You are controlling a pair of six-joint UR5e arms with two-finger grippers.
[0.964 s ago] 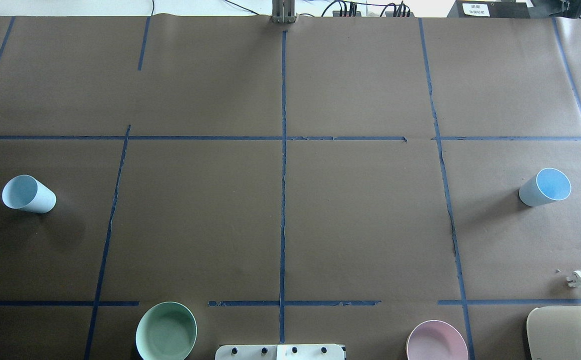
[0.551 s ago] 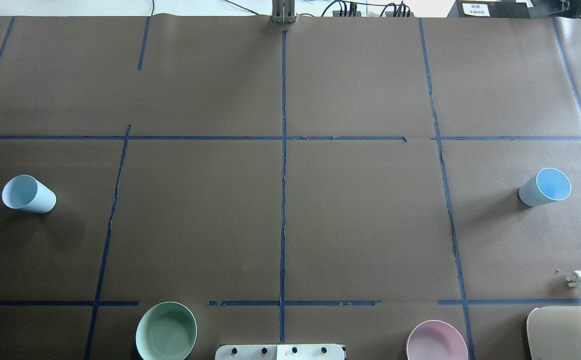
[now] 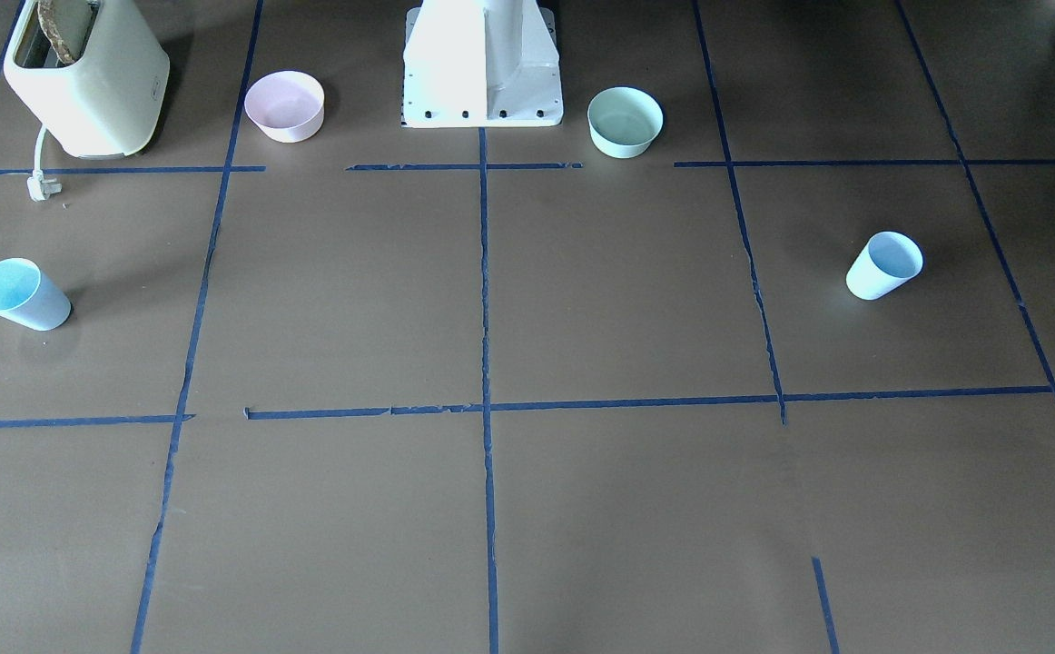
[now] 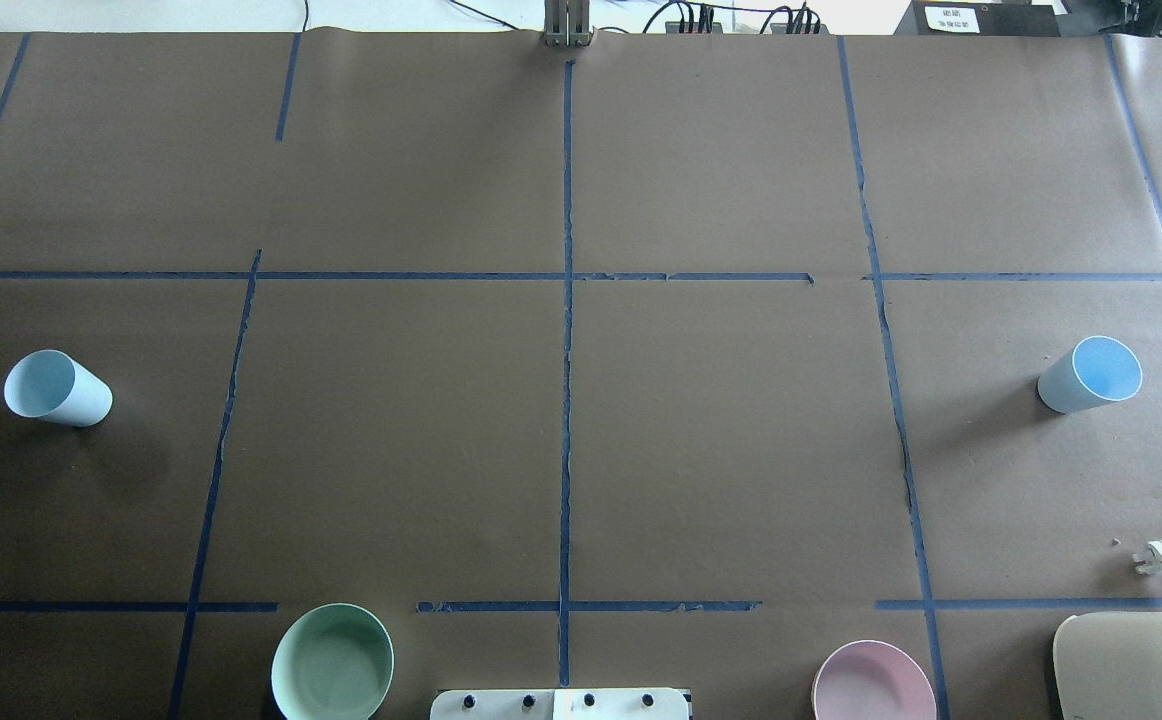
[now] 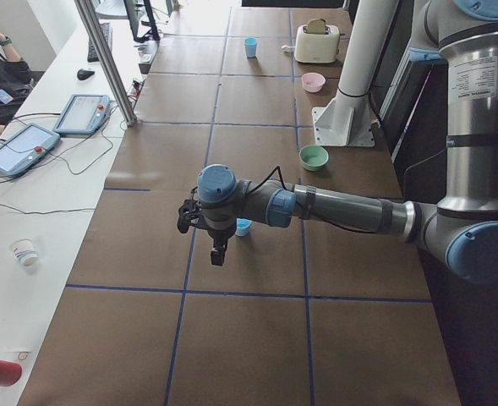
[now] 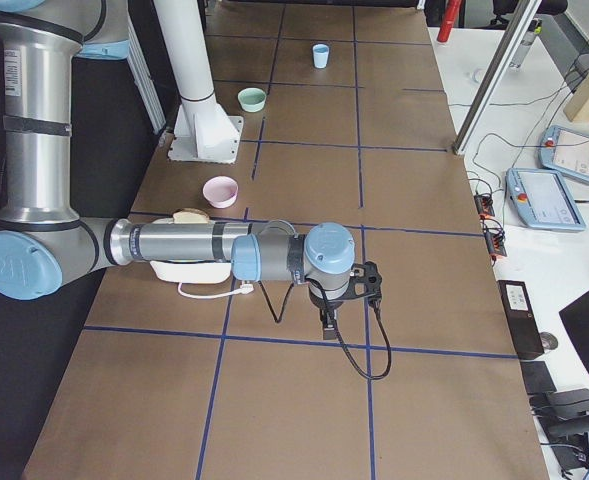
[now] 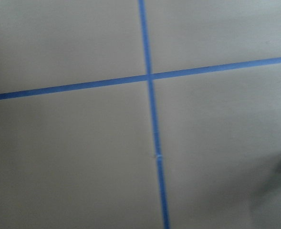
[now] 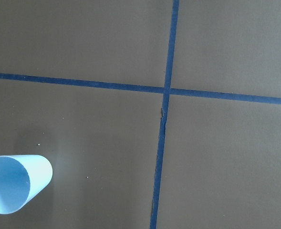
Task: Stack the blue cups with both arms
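Overhead exterior: left pale-blue tapered plastic cup [image 4: 58,389], right cup [image 4: 1089,374] — neither left fingers nor right fingers in view; their spread I cannot tell.

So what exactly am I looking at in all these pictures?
It's a robot with two grey jointed arms. The table-end pictures show the left arm and its left hand, then the right arm and right hand. Two pictures look down on the taped table, two come from wrist cameras. The left blue cup and right blue cup stand apart, untouched; a mint-green bowl, pink bowl and toaster sit near the robot. Neither hand holds a cup.
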